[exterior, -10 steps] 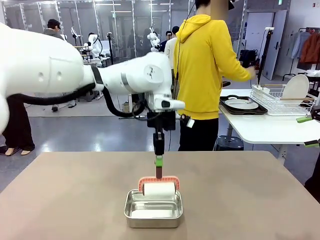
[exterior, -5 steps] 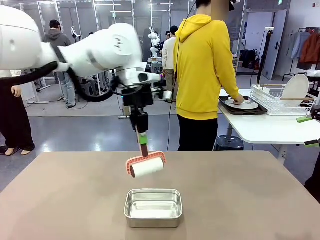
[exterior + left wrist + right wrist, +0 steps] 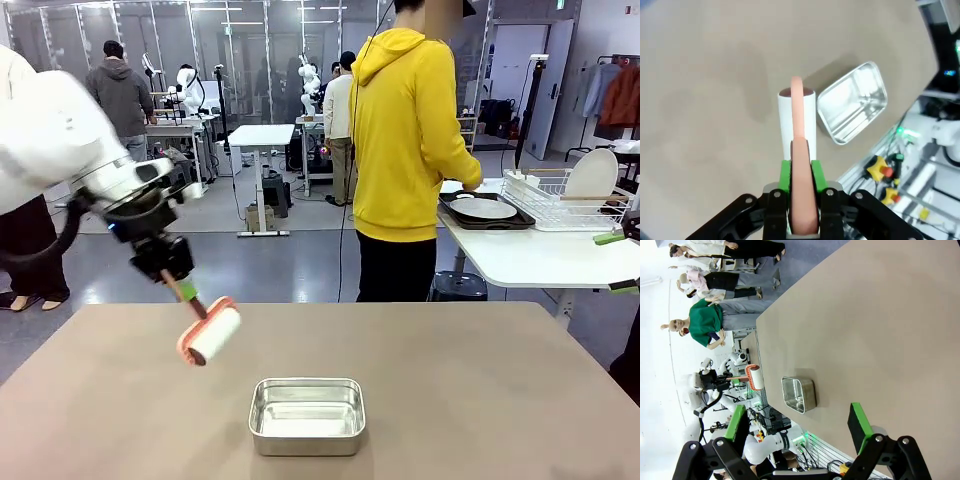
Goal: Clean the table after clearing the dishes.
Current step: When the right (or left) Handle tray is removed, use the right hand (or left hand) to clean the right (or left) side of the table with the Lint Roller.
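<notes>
Left pincer [image 3: 185,290], clamping one roller [image 3: 212,333], swung off one tin [image 3: 306,415]; right pincer [image 3: 797,421] apart.

We see the roller handle [image 3: 801,212] between the left gripper [image 3: 801,172] pads [image 3: 785,174]; the far plate's [image 3: 483,208] cutlery is too small to tell.

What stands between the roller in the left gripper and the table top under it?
Nothing visible. The roller hangs over bare table, held by the left gripper. The steel tin lies apart from it, to its right.
</notes>
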`<state>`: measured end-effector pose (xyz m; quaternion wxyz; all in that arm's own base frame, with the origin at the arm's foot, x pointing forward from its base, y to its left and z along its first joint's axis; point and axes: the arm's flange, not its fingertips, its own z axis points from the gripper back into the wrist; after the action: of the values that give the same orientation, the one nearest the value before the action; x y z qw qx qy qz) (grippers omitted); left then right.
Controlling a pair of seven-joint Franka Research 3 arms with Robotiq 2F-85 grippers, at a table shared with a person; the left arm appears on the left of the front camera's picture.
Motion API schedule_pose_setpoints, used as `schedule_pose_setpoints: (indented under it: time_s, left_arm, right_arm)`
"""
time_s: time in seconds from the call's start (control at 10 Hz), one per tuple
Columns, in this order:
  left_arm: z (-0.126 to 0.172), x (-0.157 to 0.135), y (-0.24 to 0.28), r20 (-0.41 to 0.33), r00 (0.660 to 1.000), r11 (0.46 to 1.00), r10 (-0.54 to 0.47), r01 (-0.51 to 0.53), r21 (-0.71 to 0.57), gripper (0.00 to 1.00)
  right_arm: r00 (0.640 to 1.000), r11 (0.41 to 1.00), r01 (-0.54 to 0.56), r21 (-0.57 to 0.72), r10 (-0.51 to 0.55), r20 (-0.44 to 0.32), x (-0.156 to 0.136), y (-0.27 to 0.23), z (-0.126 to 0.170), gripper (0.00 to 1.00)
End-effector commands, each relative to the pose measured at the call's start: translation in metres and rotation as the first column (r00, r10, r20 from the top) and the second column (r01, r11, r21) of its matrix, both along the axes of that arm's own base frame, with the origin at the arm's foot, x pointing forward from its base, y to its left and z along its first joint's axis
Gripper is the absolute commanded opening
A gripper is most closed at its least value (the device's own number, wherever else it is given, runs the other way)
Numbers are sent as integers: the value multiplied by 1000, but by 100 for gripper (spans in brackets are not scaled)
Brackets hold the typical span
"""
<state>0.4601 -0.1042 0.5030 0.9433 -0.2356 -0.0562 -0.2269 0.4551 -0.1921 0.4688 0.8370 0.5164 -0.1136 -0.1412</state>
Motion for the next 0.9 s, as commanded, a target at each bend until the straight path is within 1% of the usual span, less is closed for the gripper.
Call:
schedule_pose_setpoints:
  time_s: [0.0, 0.1, 0.2, 0.3, 0.4, 0.5, 0.8]
  left_arm:
    - [-36, -15, 17, -10, 989, 985, 146, -147, -88, 0]
    - [-52, -19, 34, 15, 971, 963, 239, -235, -136, 0]
    - [-66, -22, 49, 21, 943, 936, 332, -327, -131, 0]
    - [-78, -22, 55, 24, 929, 918, 370, -362, -161, 0]
    - [-83, -18, 54, 36, 924, 914, 380, -369, -168, 0]
    - [-75, -17, 62, -25, 948, 941, 316, -317, -120, 0]
    - [-75, -17, 62, -25, 948, 941, 316, -317, -120, 0]
  right_arm:
    - [1000, 1000, -8, 2, 8, 0, -1, 2, 2, 100]
    - [1000, 1000, -8, 2, 8, 0, -1, 2, 2, 100]
    - [1000, 1000, -8, 2, 8, 0, -1, 2, 2, 100]
    - [1000, 1000, -8, 2, 8, 0, -1, 2, 2, 100]
    - [1000, 1000, -8, 2, 8, 0, -1, 2, 2, 100]
    - [1000, 1000, -8, 2, 8, 0, -1, 2, 2, 100]
    - [1000, 1000, -8, 2, 8, 0, -1, 2, 2, 100]
